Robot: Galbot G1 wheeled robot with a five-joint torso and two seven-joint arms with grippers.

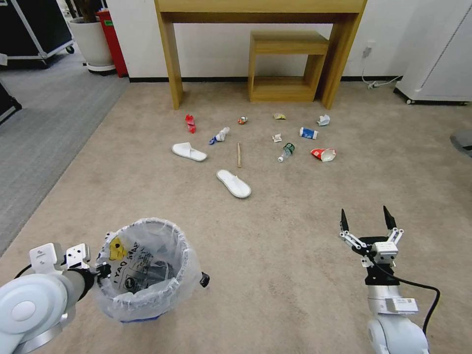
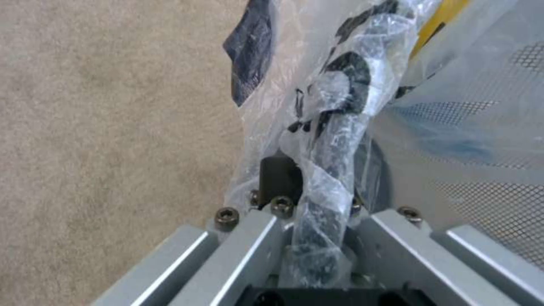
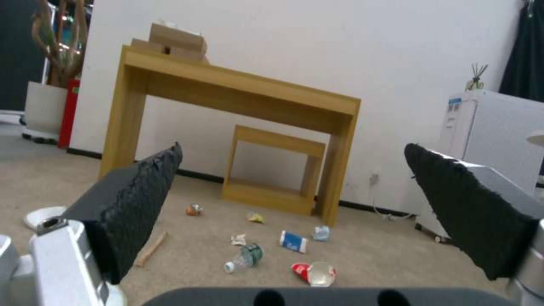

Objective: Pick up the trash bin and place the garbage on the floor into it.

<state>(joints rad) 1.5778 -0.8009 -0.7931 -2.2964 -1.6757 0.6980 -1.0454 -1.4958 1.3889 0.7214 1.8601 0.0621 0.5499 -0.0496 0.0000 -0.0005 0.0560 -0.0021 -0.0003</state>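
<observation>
With our left gripper pinching only the bin rim through slick plastic near our left side, and the right gripper spread wide over bare floor — the bin could slip or tip as we approach the garbage.

The clear bag lining the trash bin carries black print, seen reversed through the plastic, with letters resembling "YAD" beside a yellow patch. Nothing on the scattered garbage can be read.
</observation>
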